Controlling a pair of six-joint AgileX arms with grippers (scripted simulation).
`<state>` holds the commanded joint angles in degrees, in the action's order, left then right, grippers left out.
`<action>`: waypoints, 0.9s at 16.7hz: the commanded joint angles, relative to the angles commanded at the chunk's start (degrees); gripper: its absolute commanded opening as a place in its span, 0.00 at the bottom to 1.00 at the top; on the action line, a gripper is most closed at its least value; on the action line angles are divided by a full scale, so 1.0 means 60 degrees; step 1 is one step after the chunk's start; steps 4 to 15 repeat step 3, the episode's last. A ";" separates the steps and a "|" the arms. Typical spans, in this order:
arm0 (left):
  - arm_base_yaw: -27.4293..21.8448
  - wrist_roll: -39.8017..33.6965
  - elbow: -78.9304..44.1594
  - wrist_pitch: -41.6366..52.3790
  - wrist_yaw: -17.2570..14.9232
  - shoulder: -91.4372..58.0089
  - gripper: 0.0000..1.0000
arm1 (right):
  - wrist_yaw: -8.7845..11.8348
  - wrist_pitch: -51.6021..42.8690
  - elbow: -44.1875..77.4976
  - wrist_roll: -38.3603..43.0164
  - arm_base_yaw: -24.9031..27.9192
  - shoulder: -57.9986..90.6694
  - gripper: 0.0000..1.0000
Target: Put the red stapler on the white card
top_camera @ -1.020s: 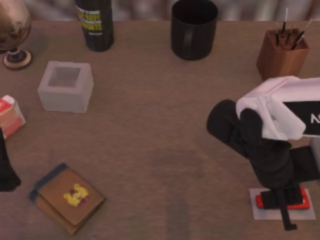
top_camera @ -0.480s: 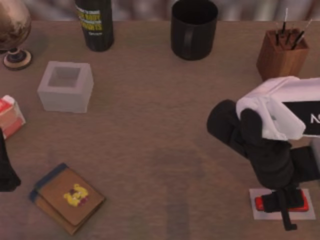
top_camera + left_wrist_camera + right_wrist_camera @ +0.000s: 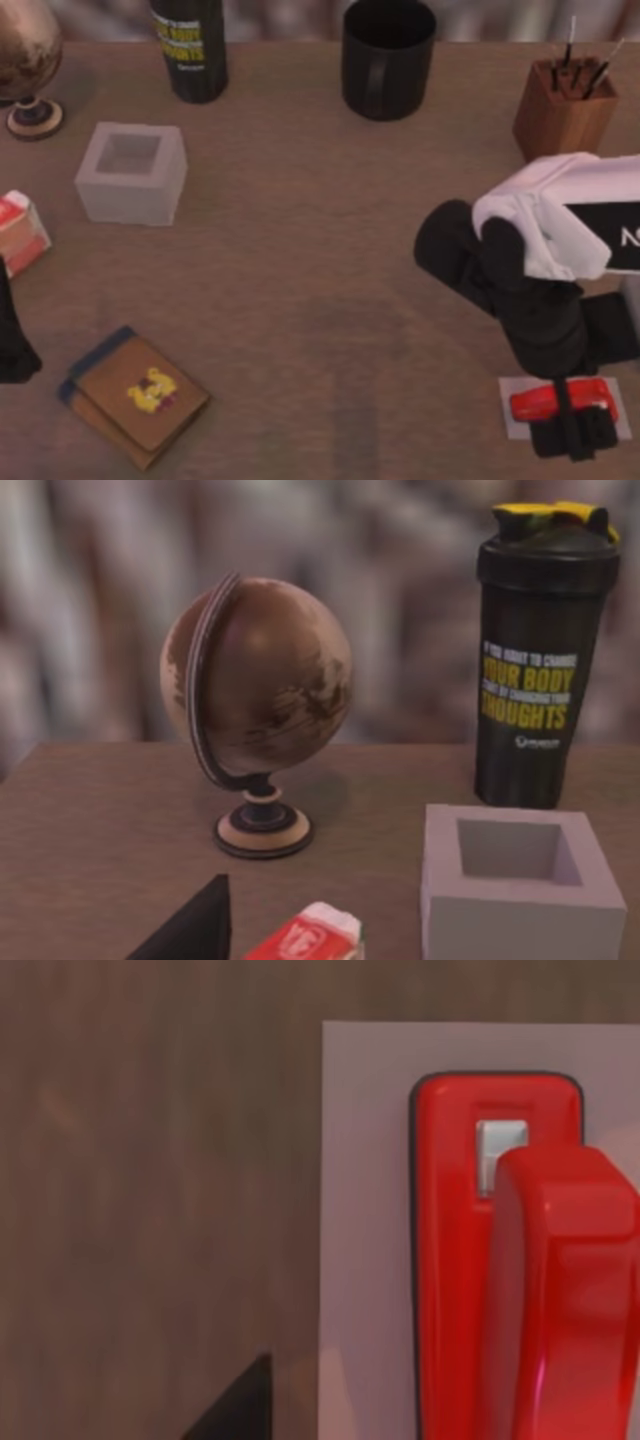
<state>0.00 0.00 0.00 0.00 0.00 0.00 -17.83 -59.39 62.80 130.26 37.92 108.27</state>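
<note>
Our right gripper (image 3: 572,432) low over the near right of the table, fingers spread apart and holding nothing, the red stapler (image 3: 540,403) lying flat on the white card (image 3: 512,425) beneath it, our left arm parked at the near left edge

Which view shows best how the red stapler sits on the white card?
The right wrist view: the red stapler fills it, lying flat on the white card. The top view shows the stapler within the card's outline, partly hidden by the right gripper. The left wrist view misses it.
</note>
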 joint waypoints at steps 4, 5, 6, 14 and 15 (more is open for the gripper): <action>0.0000 0.0000 0.0000 0.0000 0.0000 0.0000 1.00 | 0.0000 0.0000 0.0000 0.0000 0.0000 0.0000 1.00; 0.0000 0.0000 0.0000 0.0000 0.0000 0.0000 1.00 | 0.0000 0.0000 0.0000 0.0000 0.0000 0.0000 1.00; 0.0000 0.0000 0.0000 0.0000 0.0000 0.0000 1.00 | 0.0000 0.0000 0.0000 0.0000 0.0000 0.0000 1.00; 0.0000 0.0000 0.0000 0.0000 0.0000 0.0000 1.00 | 0.0000 0.0000 0.0000 0.0000 0.0000 0.0000 1.00; 0.0000 0.0000 0.0000 0.0000 0.0000 0.0000 1.00 | 0.0000 0.0000 0.0000 0.0000 0.0000 0.0000 1.00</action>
